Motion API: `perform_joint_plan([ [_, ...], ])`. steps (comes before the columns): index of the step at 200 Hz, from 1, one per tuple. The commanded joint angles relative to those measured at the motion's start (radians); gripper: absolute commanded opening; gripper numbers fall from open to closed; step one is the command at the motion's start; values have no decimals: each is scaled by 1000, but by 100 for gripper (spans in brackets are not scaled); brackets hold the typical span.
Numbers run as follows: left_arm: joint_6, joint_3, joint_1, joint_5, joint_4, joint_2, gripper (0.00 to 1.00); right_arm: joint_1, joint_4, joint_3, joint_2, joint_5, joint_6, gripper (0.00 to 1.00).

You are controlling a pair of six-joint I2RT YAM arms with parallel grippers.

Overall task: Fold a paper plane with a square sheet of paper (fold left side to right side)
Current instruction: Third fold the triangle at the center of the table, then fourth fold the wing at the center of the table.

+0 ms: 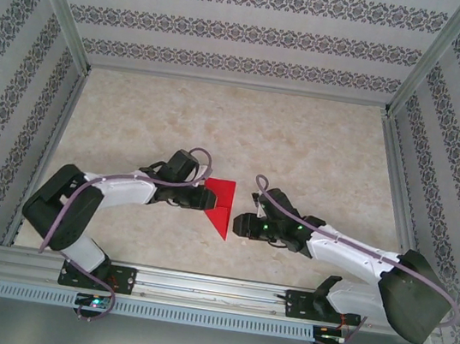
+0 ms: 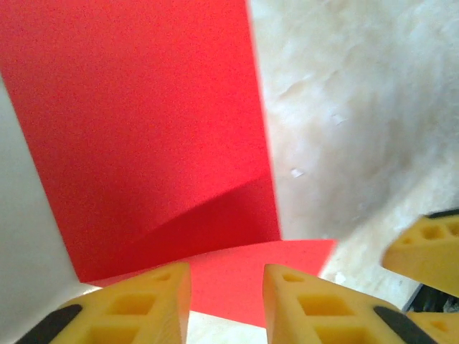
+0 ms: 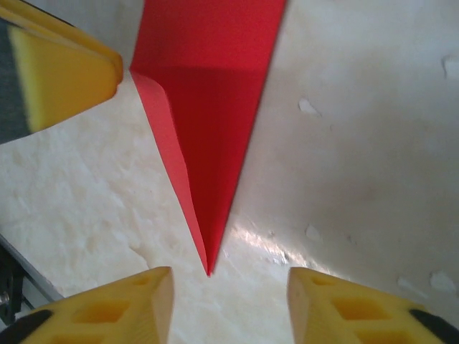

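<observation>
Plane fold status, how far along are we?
Done: the red paper is folded into a narrow point with layered flaps. In hand: nothing is gripped. The left end effector sits open at the wide end, and the right end effector sits open at the tip. Left: the wide end looks flat, so there's probably more creasing to do, though I can't be sure.

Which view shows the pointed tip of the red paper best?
The right wrist view: the folded red paper narrows to a sharp tip just ahead of the open right gripper. The top external view shows the whole shape small; the left wrist view shows its broad part and a crease.
</observation>
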Motion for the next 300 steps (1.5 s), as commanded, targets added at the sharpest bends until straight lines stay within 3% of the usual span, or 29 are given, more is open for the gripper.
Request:
perform_joint_plan([
  [1,28,24,33,-44,-14,-58,33,-22,120,12,34,2,-84,53],
  [57,27,-25,158,-3,-11,-103,38,-17,248,86,212,-91,-156,59],
  [82,1,-62,195,44,30,-105,40,-18,280,112,275,-98,-158,55],
  [107,-19,-85,223,82,66,-97,43,-22,295,122,307,-94,-153,38],
  [130,-22,-87,242,104,81,-86,45,-25,294,115,309,-98,-151,11],
  [144,-24,-87,247,114,93,-76,46,-27,295,101,288,-88,-148,0],
  [266,-85,-20,243,277,254,99,50,-39,384,-47,121,-70,-92,0],
  [300,-97,17,206,294,292,168,41,-39,392,-56,115,-75,-86,0],
])
